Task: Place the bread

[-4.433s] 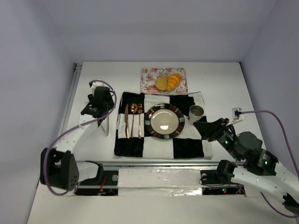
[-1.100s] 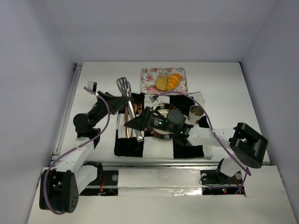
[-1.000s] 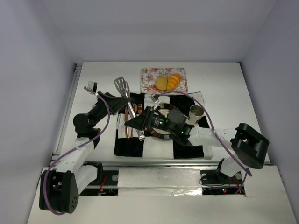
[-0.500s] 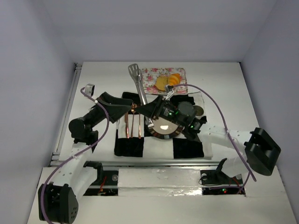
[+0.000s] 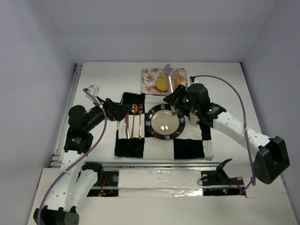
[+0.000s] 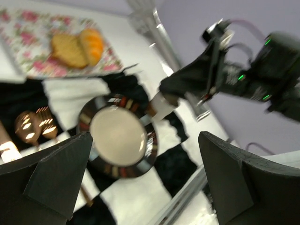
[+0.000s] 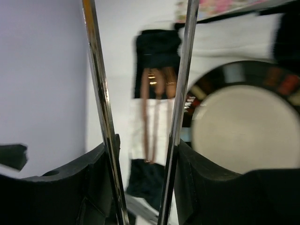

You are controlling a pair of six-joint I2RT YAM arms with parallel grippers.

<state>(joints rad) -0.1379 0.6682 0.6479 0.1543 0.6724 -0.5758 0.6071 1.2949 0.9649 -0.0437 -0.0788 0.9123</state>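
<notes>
White tabletop (image 5: 225, 84): right gripper (image 5: 173, 97) clamps metal tongs (image 5: 168, 74) over the bread (image 5: 161, 84), left gripper (image 5: 121, 109) spread wide.

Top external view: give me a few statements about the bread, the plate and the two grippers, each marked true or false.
1. The striped-rim plate has nothing on it. True.
2. The croissant and the slice both lie on the floral tray. True.
3. The left gripper holds the tongs. False: the right gripper is closed on them; the left is open and empty.
4. The cutlery lies right of the plate in this view. False: it lies left of the plate.
</notes>
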